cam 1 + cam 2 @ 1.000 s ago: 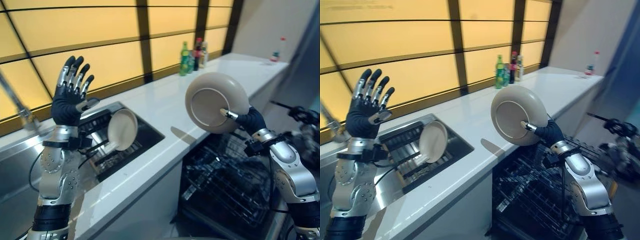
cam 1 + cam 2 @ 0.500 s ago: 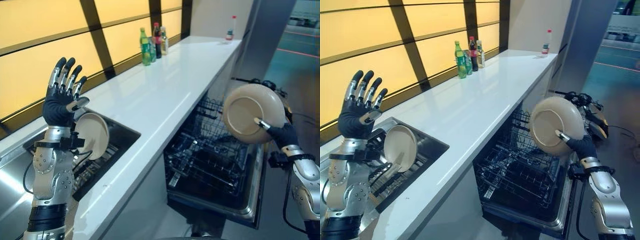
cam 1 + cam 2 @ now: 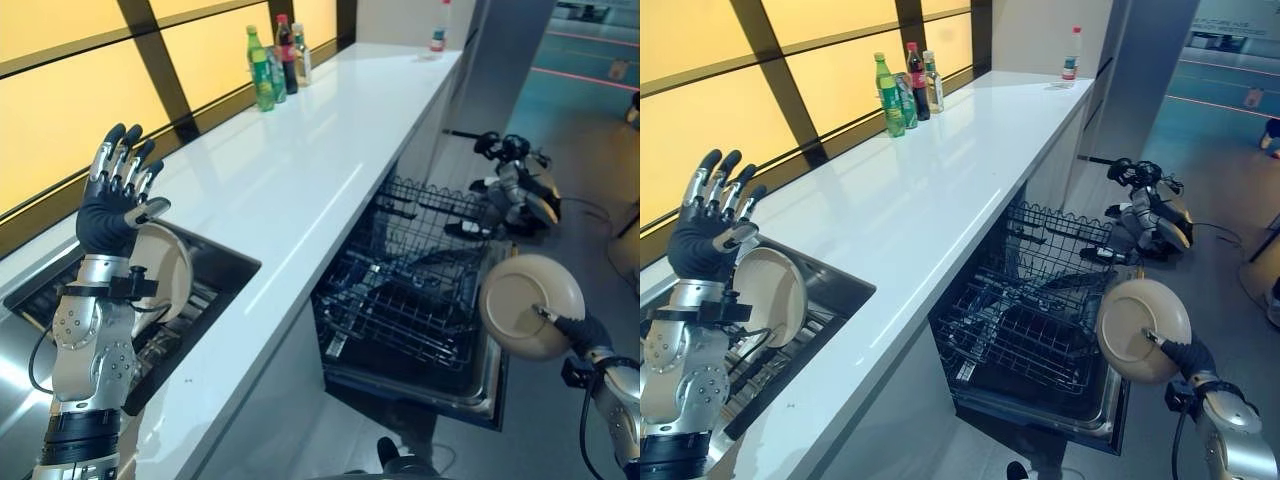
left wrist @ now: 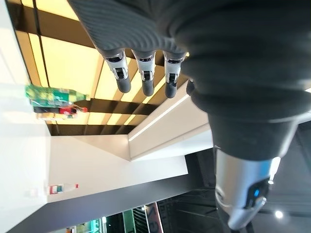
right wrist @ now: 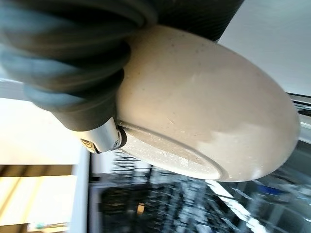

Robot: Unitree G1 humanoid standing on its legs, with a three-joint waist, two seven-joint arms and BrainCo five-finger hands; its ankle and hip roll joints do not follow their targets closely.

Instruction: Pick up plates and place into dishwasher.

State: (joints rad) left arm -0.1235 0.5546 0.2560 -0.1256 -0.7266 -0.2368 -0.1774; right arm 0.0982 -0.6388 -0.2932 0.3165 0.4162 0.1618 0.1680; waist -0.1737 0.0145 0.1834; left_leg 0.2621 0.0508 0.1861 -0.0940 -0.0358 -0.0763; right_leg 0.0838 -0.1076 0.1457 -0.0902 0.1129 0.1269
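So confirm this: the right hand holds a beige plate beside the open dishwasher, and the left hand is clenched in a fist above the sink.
Not quite. The left hand is open, fingers straight, as the left eye view shows. The right hand does hold the beige plate beside the open dishwasher.

The long white table (image 3: 330, 150) carries little — a cluster of bottles (image 3: 273, 62) standing near its window edge and one small bottle (image 3: 438, 38) alone at the far end — with a sink (image 3: 225, 262) sunk into its near end.
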